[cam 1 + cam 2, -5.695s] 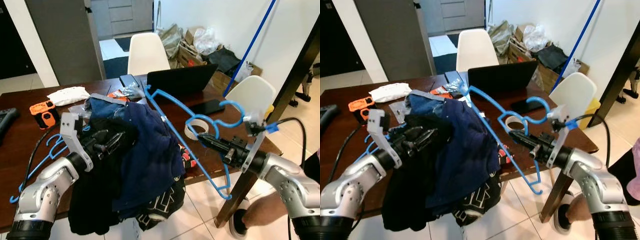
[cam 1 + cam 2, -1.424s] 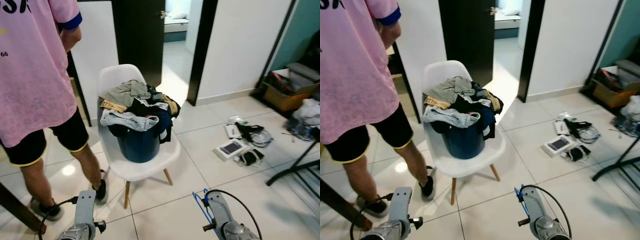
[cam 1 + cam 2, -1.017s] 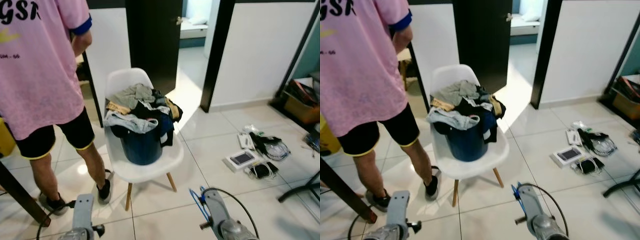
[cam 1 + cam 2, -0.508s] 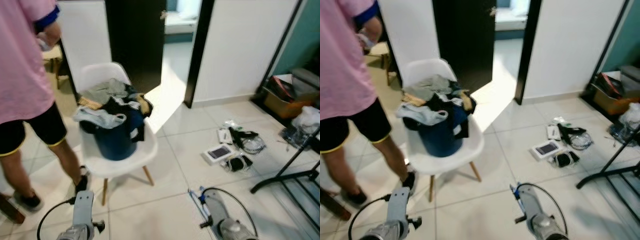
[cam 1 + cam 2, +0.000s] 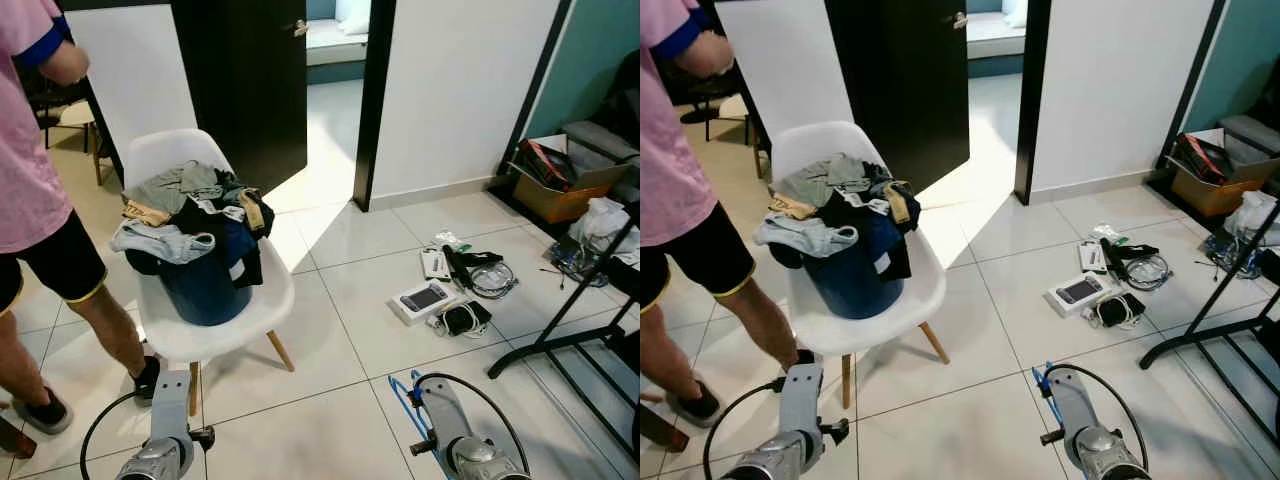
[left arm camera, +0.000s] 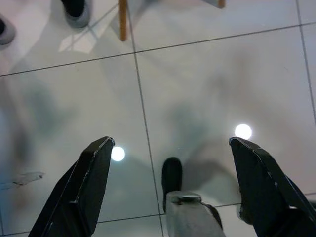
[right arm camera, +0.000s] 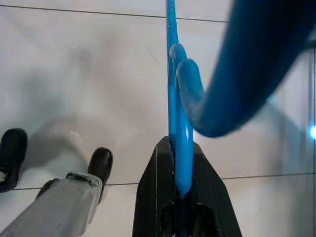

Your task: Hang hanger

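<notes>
Since half a second earlier the head camera had swung right: the white chair (image 5: 215,310) with its heaped laundry bucket (image 5: 205,285) had slid toward the left of the picture, the person (image 5: 40,200) was nearly out at the edge, and more of the black clothes rack (image 5: 575,335) had come into view on the right. The things themselves looked unmoved.

The right gripper (image 7: 178,190) hung low at the robot's side, its fingers pinched tight on the blue hanger (image 7: 173,113). The left gripper (image 6: 173,168) pointed down at bare floor tiles (image 6: 197,74), fingers spread wide and holding nothing.

To do the walk well, I would keep turning toward the rack and hold the pinch firm (a thin plastic bar could twist in a two-finger grip). The arm should lift only once the rail is in sight.

In the right wrist view the hanger's held bar ran straight out along the fingers, toward the floor, and a thick curved part crossed close to the lens. Which end carried the hook I could not tell.
</notes>
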